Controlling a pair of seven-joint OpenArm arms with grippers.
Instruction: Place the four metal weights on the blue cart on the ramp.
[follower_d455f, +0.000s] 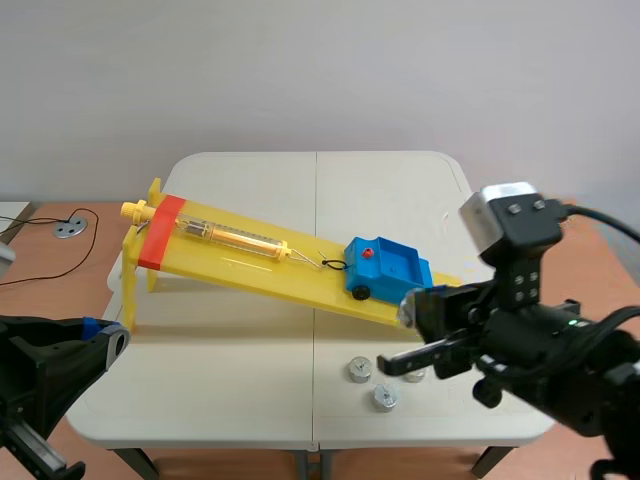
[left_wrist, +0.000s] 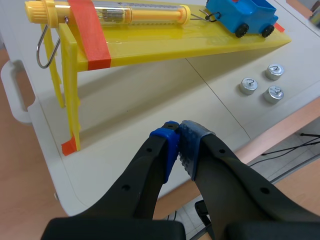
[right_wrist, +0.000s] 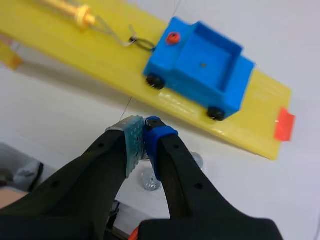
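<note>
You have the table (follower_d455f: 250, 180) carrying the yellow ramp (follower_d455f: 250, 262), with the blue cart (follower_d455f: 390, 268) low on the slope. Right gripper (right_wrist: 145, 132) clenched, partly hiding the metal weights (left_wrist: 248, 85) on the table near the ramp's low end. Left gripper (left_wrist: 179, 135) clenched, well apart.

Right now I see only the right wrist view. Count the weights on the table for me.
Observer: Three weights lie on the table, beside the ramp's low end.
Operator: Now tell me where the left pincer is.
Observer: The left pincer is shut on nothing, low by the table's left edge, apart from the ramp.
Operator: Describe the ramp's high end.
Observer: Yellow legs hold it up off the table.
</note>
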